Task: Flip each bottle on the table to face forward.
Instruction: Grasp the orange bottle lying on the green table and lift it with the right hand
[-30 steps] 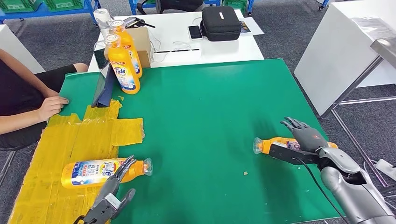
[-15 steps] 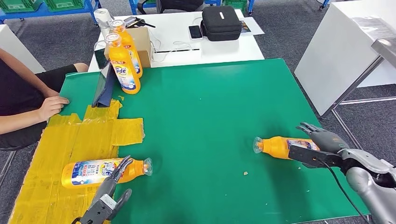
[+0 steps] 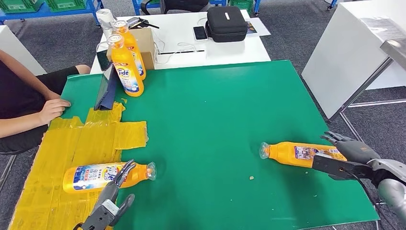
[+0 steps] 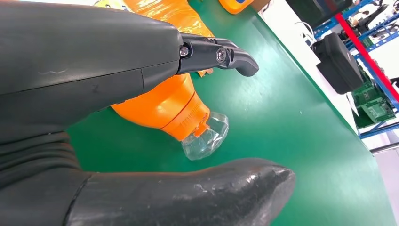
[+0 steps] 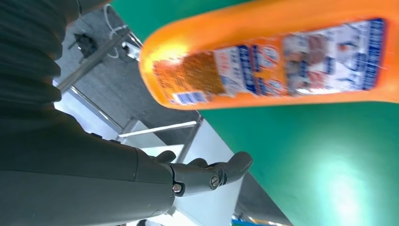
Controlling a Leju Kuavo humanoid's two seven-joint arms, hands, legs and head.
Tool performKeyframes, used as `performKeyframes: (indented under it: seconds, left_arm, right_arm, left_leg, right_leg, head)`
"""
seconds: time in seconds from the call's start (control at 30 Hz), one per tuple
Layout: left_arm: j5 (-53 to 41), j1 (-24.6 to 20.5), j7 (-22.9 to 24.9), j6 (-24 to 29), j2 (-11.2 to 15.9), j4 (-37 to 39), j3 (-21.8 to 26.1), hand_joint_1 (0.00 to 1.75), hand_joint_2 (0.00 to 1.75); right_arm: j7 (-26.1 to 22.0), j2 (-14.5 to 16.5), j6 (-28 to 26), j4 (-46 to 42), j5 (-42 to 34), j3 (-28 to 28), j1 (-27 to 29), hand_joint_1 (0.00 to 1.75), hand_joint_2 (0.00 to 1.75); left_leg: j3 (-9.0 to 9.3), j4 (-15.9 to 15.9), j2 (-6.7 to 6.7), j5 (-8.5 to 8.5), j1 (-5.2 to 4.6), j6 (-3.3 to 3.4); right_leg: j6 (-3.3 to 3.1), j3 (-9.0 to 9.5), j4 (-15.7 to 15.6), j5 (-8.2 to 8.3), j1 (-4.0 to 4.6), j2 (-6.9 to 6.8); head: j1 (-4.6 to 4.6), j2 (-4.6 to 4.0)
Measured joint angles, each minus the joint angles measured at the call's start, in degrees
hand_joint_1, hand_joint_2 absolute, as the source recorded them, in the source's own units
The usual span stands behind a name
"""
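An orange bottle (image 3: 93, 177) lies on its side on yellow tape at the near left, clear cap (image 3: 151, 170) pointing right. My left hand (image 3: 111, 199) hovers at its shoulder with fingers (image 3: 125, 171) spread over the neck; in the left wrist view the hand (image 4: 70, 84) has the bottle neck (image 4: 169, 110) between fingers and thumb without gripping it. A second orange bottle (image 3: 299, 153) lies at the near right, label up. My right hand (image 3: 352, 155) is open just past its base, off the bottle (image 5: 282, 61). Two more bottles (image 3: 125, 67) stand upright at the far left.
A person's hand (image 3: 52, 109) rests on the table's left edge beside a dark propped tablet (image 3: 106, 88). Yellow tape (image 3: 115, 136) covers the near left of the green table (image 3: 215, 110). A white table behind holds a black case (image 3: 226, 23), phone and box.
My right hand has drawn back off the right bottle toward the table's right edge, leaving the bottle lying mostly uncovered. The left hand has barely moved.
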Motion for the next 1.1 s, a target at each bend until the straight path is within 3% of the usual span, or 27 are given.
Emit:
performKeyframes:
  seconds: [0.17,0.3,0.63,0.8,1.0,1.1]
  left_arm:
    - [0.5,-0.5,-0.3,-0.1,0.0,0.2,0.0,0.0,0.0]
    - [0.9,-1.8,-0.6,-0.2,0.0,0.9,-0.3,0.0,0.0]
    - [2.0,-4.6,-0.7,-0.2,1.0,3.3,-2.1,0.0,0.0]
    - [2.5,-5.7,-0.7,-0.2,1.6,4.3,-3.2,0.0,0.0]
    - [2.7,-6.6,-0.7,-0.2,2.0,5.3,-4.1,0.0,0.0]
    - [3.0,-7.0,-0.8,-0.2,2.2,5.7,-4.4,0.0,0.0]
  right_arm:
    - [0.4,-2.0,1.2,-0.1,-0.6,-1.9,1.6,0.0,1.75]
    - [-0.7,-1.4,0.8,2.5,2.6,-2.0,1.0,0.0,1.75]
    - [-4.1,4.9,-2.9,16.2,7.6,0.5,-3.7,0.0,1.75]
    - [-5.7,9.4,-7.1,24.1,11.8,1.6,-8.3,0.0,1.75]
    - [-7.1,13.7,-7.9,31.2,14.2,3.4,-13.6,0.02,1.75]
    - [-7.8,14.5,-7.7,33.2,14.5,4.2,-15.1,1.32,1.75]
  left_leg:
    - [-0.02,0.0,0.08,-0.01,0.0,0.01]
    - [-0.02,0.0,0.09,-0.01,0.0,0.01]
    - [0.01,0.0,0.09,0.0,0.03,0.0]
    - [0.03,0.0,0.17,0.0,0.04,0.0]
    - [0.22,0.0,0.17,0.01,0.05,-0.01]
    - [0.3,0.0,0.17,0.01,0.06,-0.01]
  right_leg:
    - [0.0,-0.03,0.0,0.0,0.0,0.03]
    - [0.0,-0.02,0.0,0.0,0.0,0.05]
    - [0.0,0.0,0.0,0.0,0.03,0.05]
    - [0.0,0.0,0.0,0.01,0.04,0.09]
    - [0.0,0.18,0.0,0.01,0.05,0.12]
    - [0.0,0.26,0.0,0.01,0.05,0.12]
  head:
    - [-0.01,0.0]
    - [0.0,0.0]
    - [-0.01,0.0]
    - [0.01,0.0]
    - [0.02,0.0]
    - [0.02,0.0]
